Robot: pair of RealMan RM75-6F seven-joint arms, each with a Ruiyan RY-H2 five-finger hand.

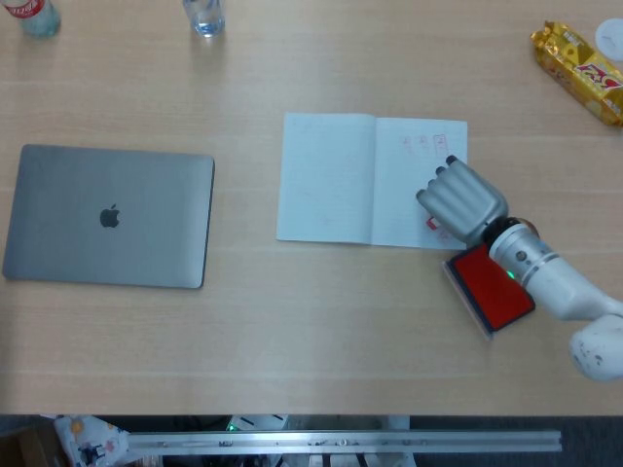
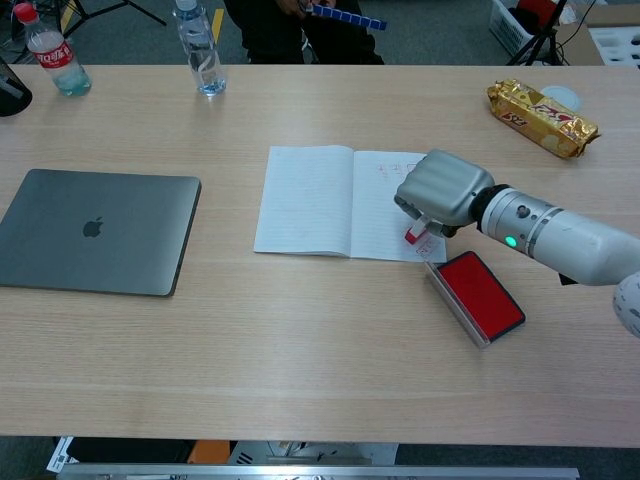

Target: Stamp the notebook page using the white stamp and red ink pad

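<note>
Stamp, white with red base, in right hand grasp, fingers curled around it, base just above right page of open notebook near lower right corner. Faint red marks at page top, unreadable. Open red ink pad just beside notebook corner, under forearm. Left hand out of both views. Closed grey laptop, Apple logo, far left. Gold snack pack top right, print unreadable. Red-label bottle and clear bottle at far edge.
</note>
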